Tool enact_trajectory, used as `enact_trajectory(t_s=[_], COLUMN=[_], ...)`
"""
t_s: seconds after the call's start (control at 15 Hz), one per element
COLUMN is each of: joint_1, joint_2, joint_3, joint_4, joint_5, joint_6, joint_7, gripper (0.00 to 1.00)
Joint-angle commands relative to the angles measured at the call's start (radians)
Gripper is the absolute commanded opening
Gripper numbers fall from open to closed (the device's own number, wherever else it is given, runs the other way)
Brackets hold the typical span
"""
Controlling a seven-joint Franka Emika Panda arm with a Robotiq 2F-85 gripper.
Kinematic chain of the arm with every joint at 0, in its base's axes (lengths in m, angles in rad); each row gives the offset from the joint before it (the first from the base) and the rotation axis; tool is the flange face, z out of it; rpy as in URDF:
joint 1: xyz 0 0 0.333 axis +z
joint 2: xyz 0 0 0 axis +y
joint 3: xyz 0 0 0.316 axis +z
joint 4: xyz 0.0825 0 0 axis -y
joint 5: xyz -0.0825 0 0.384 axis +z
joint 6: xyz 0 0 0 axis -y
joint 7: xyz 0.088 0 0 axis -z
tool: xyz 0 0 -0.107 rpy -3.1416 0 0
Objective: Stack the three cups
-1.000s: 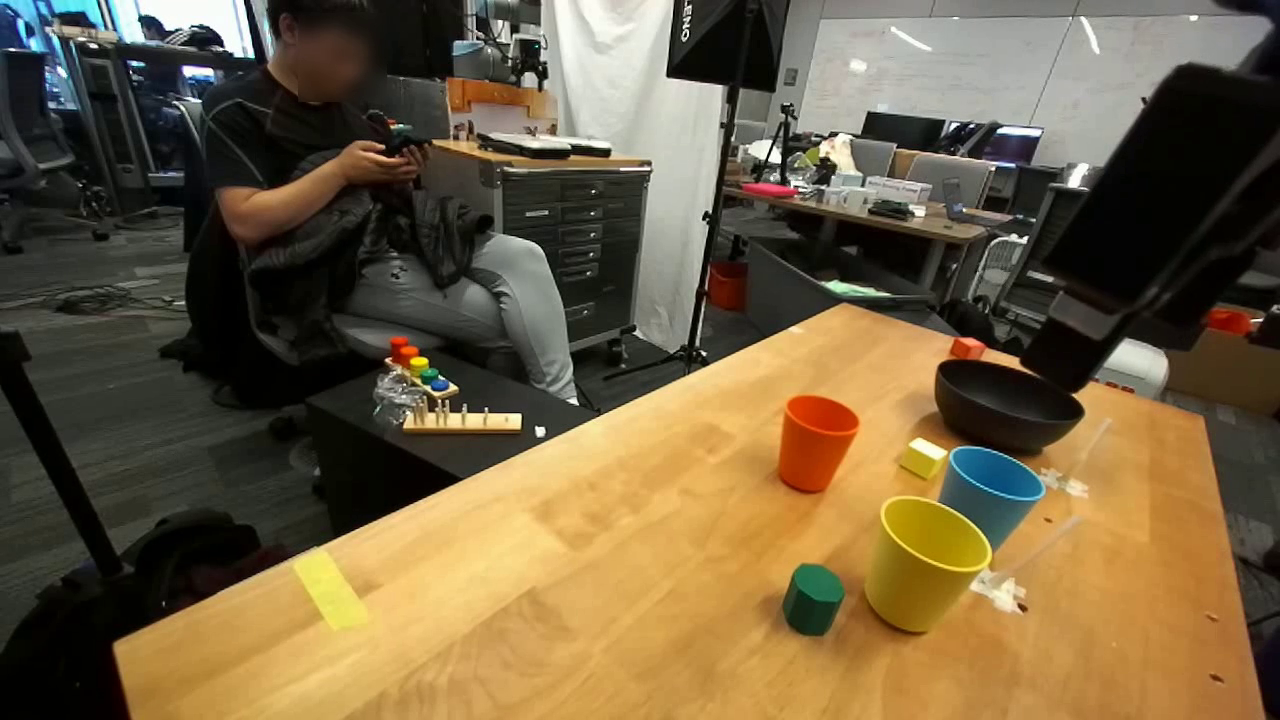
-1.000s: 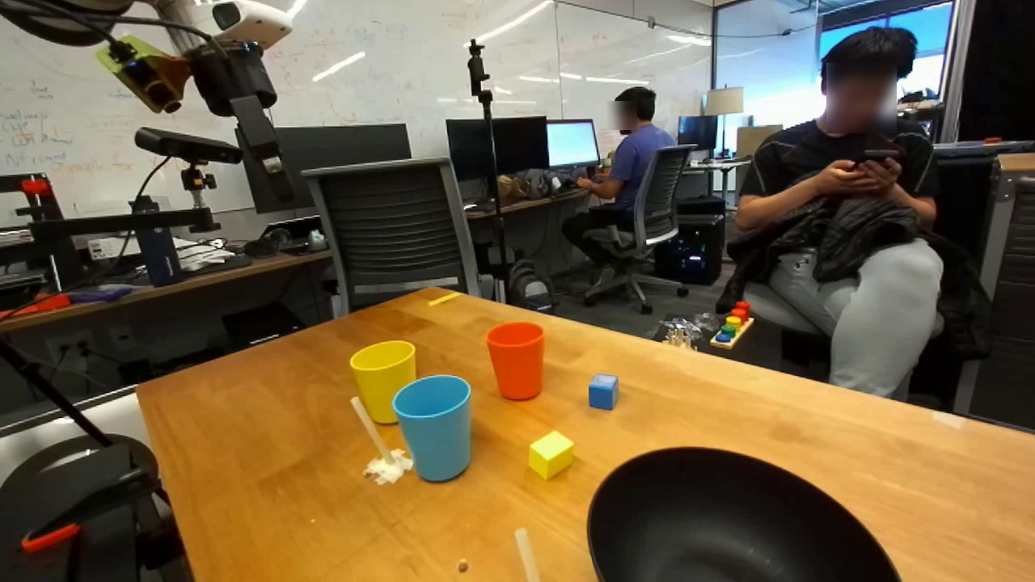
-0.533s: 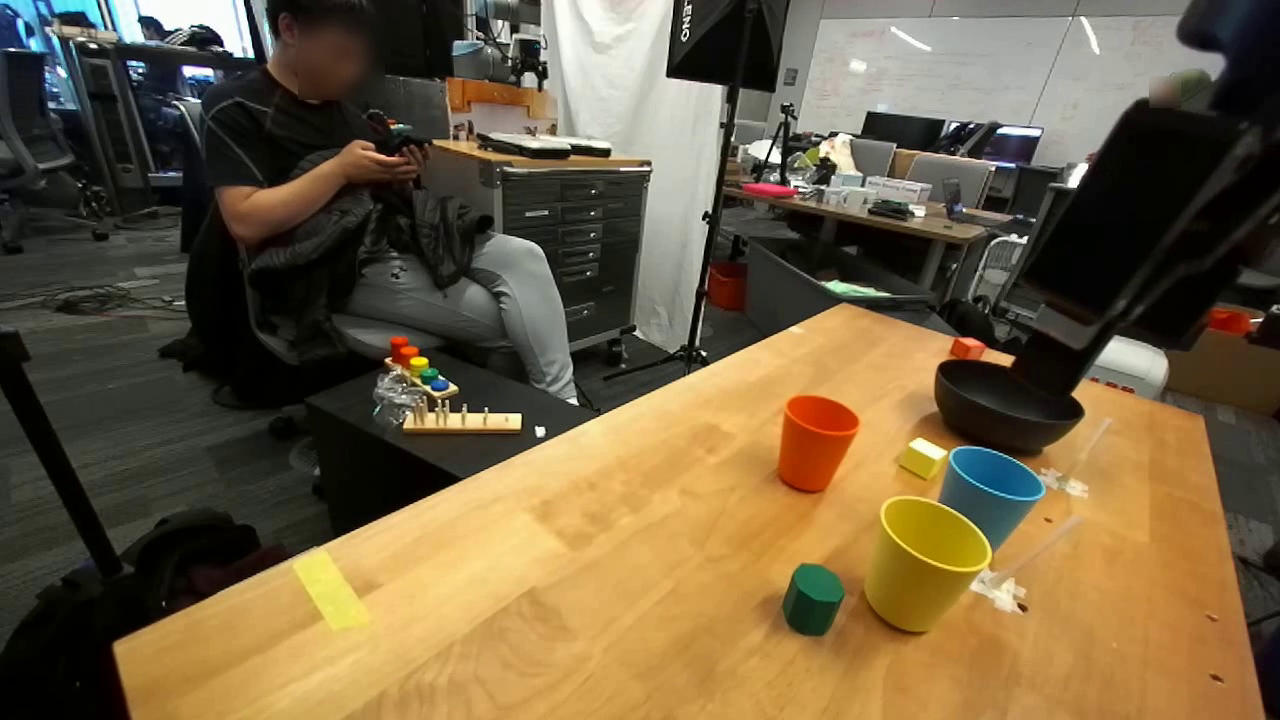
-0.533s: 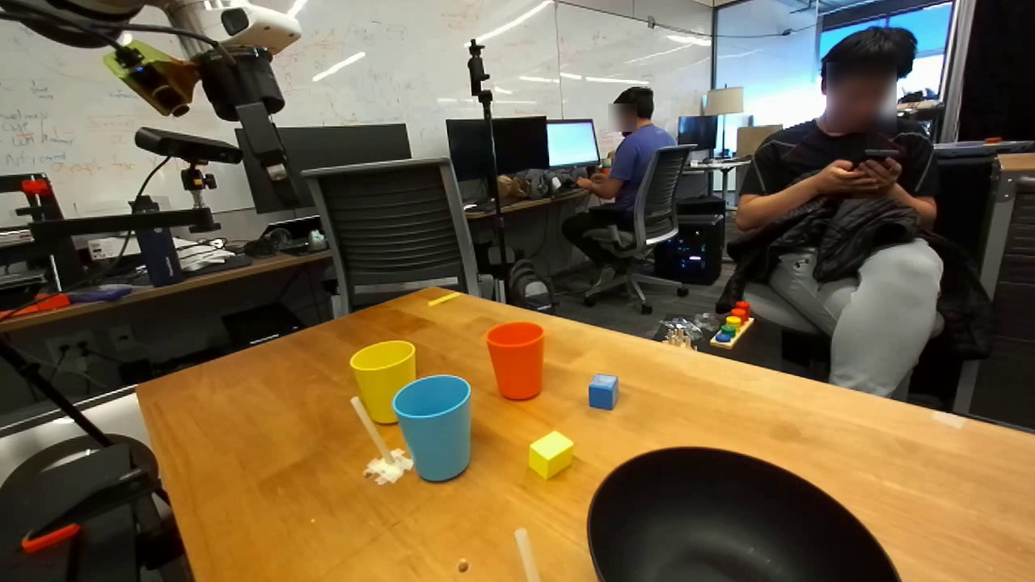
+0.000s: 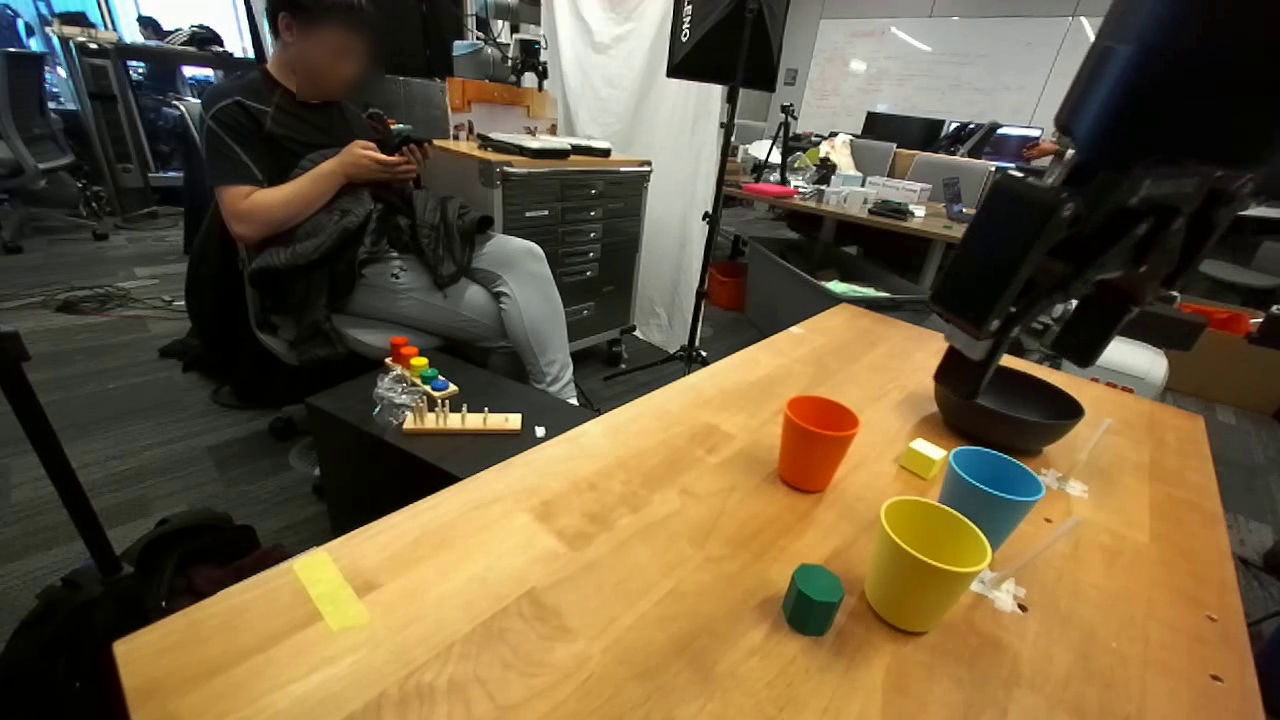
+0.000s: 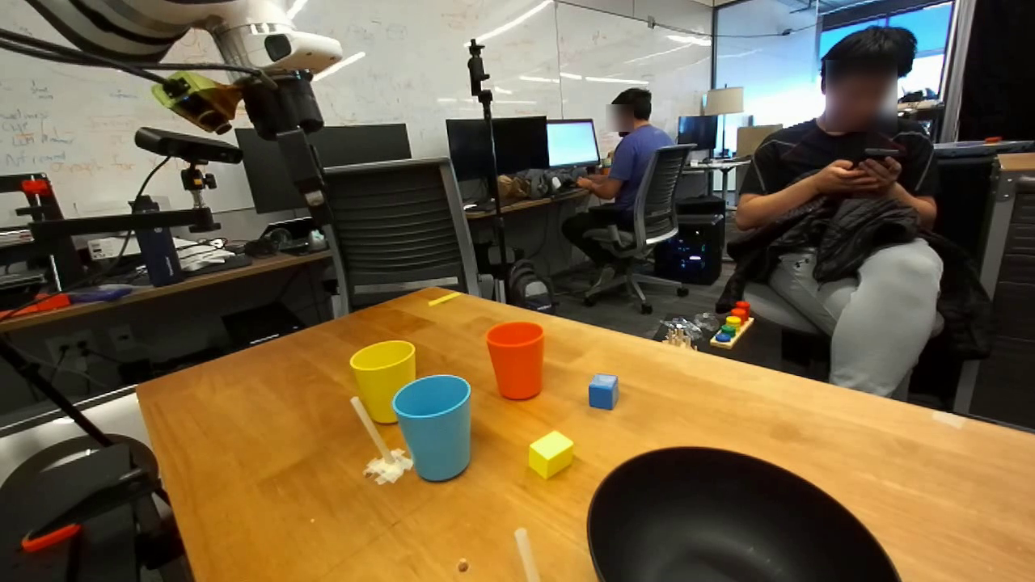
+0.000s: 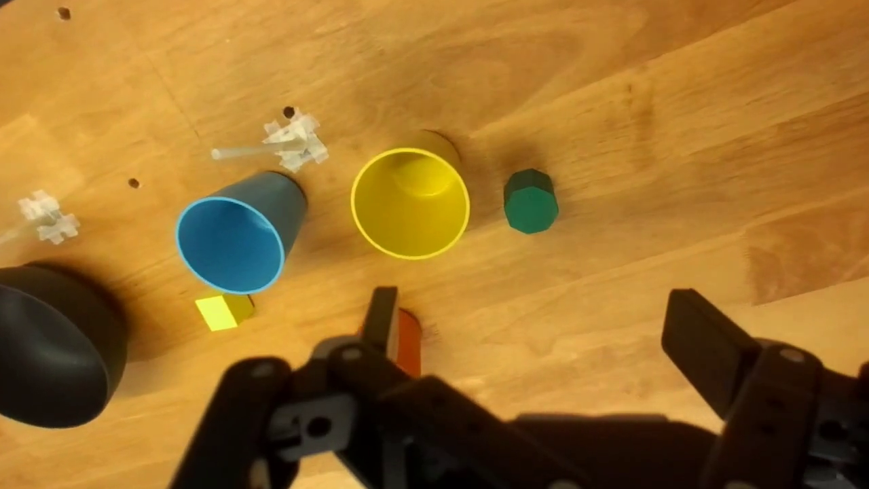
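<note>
- Around the wooden table (image 6: 283, 517) I see an office, with a whiteboard (image 6: 404, 89) and a seated person (image 6: 796, 162) holding a phone (image 6: 881, 153).
- My gripper (image 7: 536, 322) is above the table, its fingertips spread wide apart in the wrist view.
- The orange cup (image 6: 517, 364) stands upright on the wood; from the wrist I get only part of it, the rest hidden by a finger.
- The yellow cup (image 7: 411, 204) stands upright between the blue cup (image 7: 242, 232) and a green block (image 7: 531, 210), apart from both.
- The blue cup is upright too, so all three cups stand singly.
- Near it I have a yellow cube (image 6: 551, 455) and a thin translucent stick (image 6: 372, 430), slanting up from white tape (image 6: 388, 469).
- A blue cube (image 6: 603, 392) sits near the orange cup.
- In an exterior view a finger overlaps the black bowl (image 5: 1000, 425); I can't tell the gap between them.
</note>
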Motion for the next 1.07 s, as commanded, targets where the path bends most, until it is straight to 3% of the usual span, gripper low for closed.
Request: enact_trajectory(t_s=[0.0, 1.0], joint_1=[0.010, 0.044], joint_2=[0.070, 0.248], joint_3=[-0.038, -0.135], joint_4=[0.018, 0.027], joint_5=[-0.043, -0.093], joint_6=[0.065, 0.131], joint_7=[0.024, 0.019], gripper=[1.00, 1.00])
